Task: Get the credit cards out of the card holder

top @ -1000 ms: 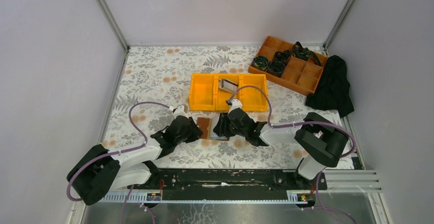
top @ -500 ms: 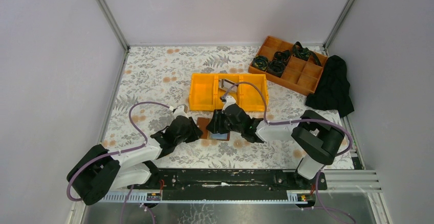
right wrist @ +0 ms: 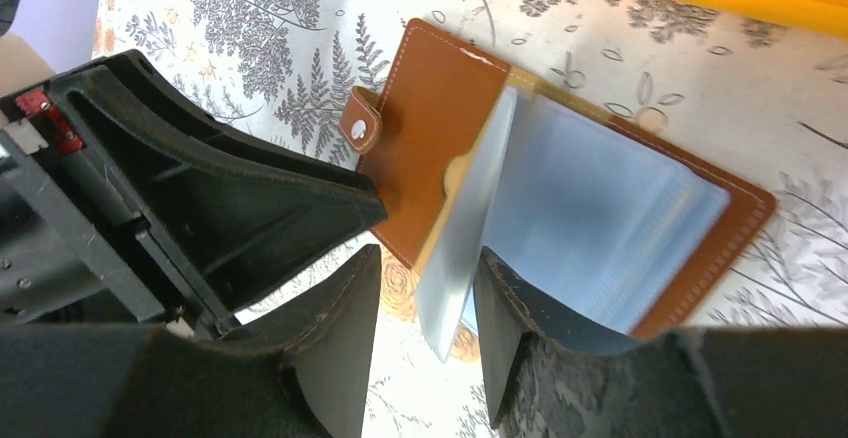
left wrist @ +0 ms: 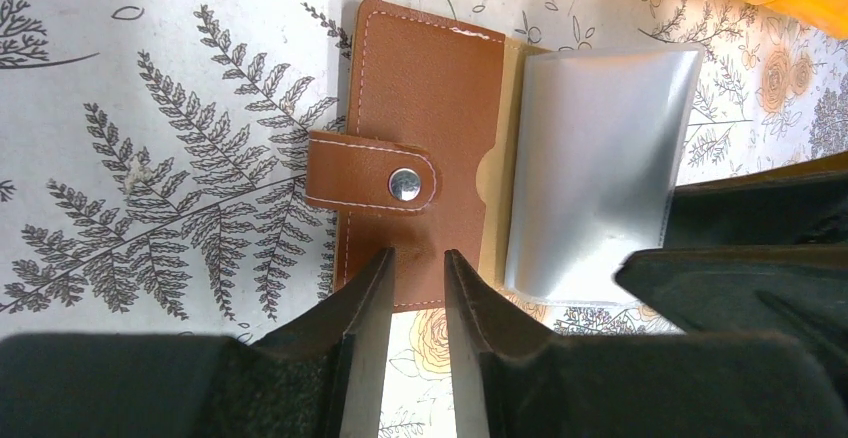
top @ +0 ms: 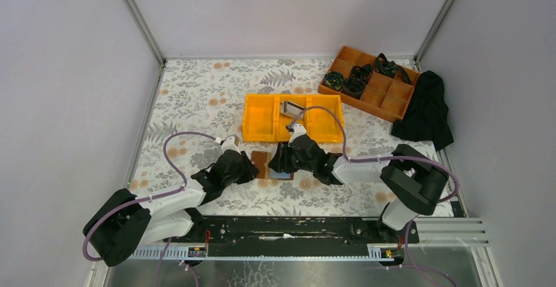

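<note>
While left claw (left wrist: 417, 258), narrow, pins holder (left wrist: 425, 88) by its cover to table (left wrist: 150, 108), right claw (right wrist: 430, 258), half-open, straddles a raised sleeve (right wrist: 470, 208) and should pinch only any card inside; one card (top: 292, 109) lies in the yellow bin (top: 259, 120).

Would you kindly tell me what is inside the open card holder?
Clear plastic sleeves, one standing between the fingers of the right gripper; whether cards sit in them cannot be seen.

card holder (left wrist: 425, 98): brown, lying open (snap strap undone) | credit card (top: 292, 109): grey, in yellow bin (top: 259, 135) middle compartment
</note>
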Controlling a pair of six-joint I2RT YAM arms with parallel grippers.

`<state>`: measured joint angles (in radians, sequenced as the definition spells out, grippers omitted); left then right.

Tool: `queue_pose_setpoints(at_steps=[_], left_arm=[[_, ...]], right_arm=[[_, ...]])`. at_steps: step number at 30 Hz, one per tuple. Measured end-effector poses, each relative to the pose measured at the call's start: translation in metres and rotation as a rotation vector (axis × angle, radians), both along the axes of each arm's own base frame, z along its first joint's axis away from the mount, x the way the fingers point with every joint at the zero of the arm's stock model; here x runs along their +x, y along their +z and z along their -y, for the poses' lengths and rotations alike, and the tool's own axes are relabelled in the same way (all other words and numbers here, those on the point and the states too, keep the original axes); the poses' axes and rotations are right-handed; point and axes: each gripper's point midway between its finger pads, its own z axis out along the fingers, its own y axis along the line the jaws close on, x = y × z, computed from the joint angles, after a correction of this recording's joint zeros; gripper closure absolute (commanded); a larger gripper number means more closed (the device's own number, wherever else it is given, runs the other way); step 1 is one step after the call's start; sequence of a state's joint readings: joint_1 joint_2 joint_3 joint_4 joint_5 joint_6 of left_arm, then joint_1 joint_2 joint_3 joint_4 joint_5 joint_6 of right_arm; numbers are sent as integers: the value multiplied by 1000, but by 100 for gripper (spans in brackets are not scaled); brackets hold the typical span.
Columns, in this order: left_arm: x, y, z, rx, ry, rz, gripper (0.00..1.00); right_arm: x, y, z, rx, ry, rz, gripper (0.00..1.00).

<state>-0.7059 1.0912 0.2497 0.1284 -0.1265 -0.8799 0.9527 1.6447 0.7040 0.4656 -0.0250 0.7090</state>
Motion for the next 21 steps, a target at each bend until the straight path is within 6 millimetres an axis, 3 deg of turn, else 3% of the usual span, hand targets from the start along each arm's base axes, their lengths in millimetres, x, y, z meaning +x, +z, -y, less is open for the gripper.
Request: queue_pose_setpoints(at_steps=[5,10,21], left_arm=[[0,0,0,0,0,0,67],[0,0,0,-2,-2,-1,67],[-1,0,0,-1,-3,-3,67]], right_arm=[[1,5,24,1,-42,13,47],[1,-11,43,-38,-78,-4,46],[-1,-18,45,-48,-79,-13,46]])
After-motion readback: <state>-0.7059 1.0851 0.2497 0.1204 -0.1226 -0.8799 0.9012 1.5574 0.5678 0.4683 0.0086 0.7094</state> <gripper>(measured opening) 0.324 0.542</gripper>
